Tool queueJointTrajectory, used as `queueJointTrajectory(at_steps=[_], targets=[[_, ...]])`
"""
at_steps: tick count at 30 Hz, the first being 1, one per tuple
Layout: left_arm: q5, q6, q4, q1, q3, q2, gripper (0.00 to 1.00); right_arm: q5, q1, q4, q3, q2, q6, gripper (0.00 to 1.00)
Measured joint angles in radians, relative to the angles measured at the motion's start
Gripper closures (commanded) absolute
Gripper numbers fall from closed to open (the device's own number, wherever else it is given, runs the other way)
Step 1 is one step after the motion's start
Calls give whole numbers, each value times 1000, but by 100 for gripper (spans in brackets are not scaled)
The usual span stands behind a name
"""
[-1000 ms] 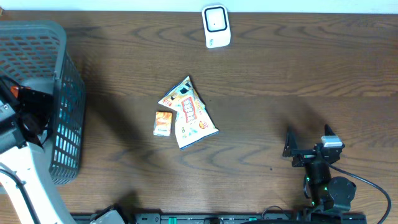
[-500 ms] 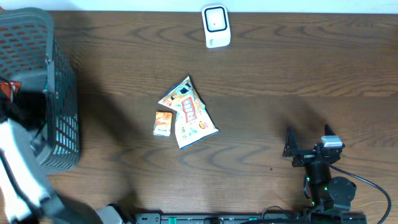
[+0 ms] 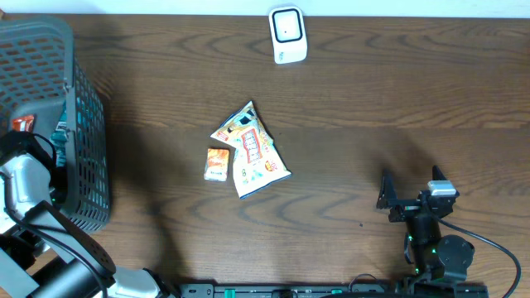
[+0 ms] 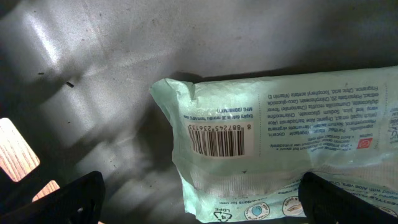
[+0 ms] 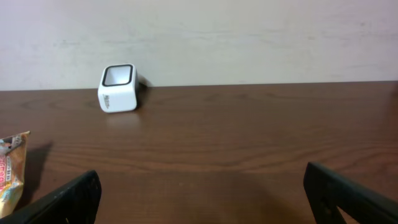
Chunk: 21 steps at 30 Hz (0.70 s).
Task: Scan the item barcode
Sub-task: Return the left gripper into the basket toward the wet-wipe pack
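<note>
Over at the left edge of the overhead view, down in the basket [image 3: 83, 99], the left fingers [image 4: 68, 199] are spread wide and hold nothing. They hang above a pale green pack of wipes [image 4: 292, 124] that lies flat on the basket floor, its barcode [image 4: 224, 142] facing up mid-frame. Lower right, the right fingers [image 5: 68, 196] are spread too, empty, well above the bench [image 3: 397, 99]. The white scanner [image 3: 287, 35] sits top centre. A snack bag and a small orange packet [image 3: 217, 163] lie mid-frame.

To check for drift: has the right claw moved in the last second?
No. The right claw keeps its place relative to the white scanner.
</note>
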Motion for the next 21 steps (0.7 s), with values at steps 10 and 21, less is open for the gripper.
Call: queueJointTrajectory(at_steps=[10, 21], targets=[[0, 3, 3, 0, 0, 0, 0, 0, 0, 0, 0, 0, 0, 1], [-13, 55, -7, 3, 11, 0, 0, 0, 0, 0, 0, 0, 0, 1]])
